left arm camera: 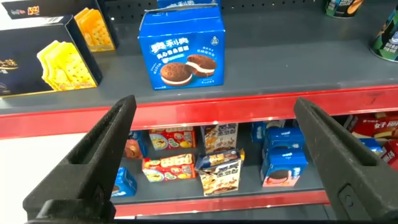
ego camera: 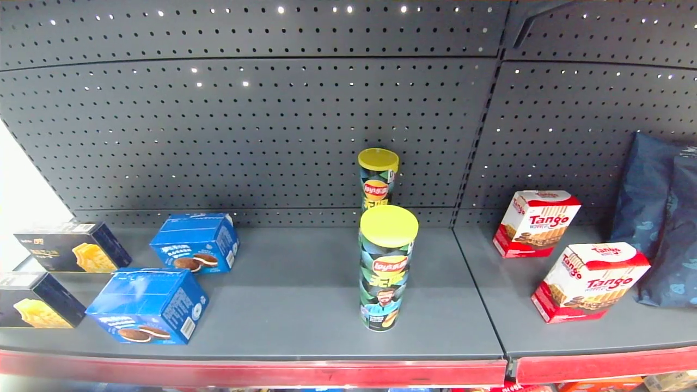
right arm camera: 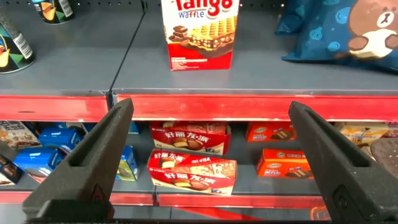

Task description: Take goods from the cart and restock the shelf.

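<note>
On the grey shelf [ego camera: 305, 294] two chip cans with yellow lids stand upright, one in front [ego camera: 385, 267] and one behind it [ego camera: 378, 178]. Two blue cookie boxes [ego camera: 148, 305] [ego camera: 197, 241] lie left of them, and two dark boxes with yellow biscuits [ego camera: 73, 246] [ego camera: 32, 300] sit at the far left. Two red and white wafer boxes [ego camera: 535, 222] [ego camera: 591, 280] stand on the right section. My left gripper [left arm camera: 214, 162] hangs open before the shelf's red front edge, facing a blue cookie box [left arm camera: 181, 45]. My right gripper [right arm camera: 211, 158] is open too, below a wafer box [right arm camera: 200, 31].
Dark blue snack bags [ego camera: 661, 218] lean at the far right of the shelf. A perforated back panel [ego camera: 261, 120] closes the rear. Lower shelves hold several snack boxes [right arm camera: 193, 171] and packs [left arm camera: 217, 168]. Free room lies between the cookie boxes and the cans.
</note>
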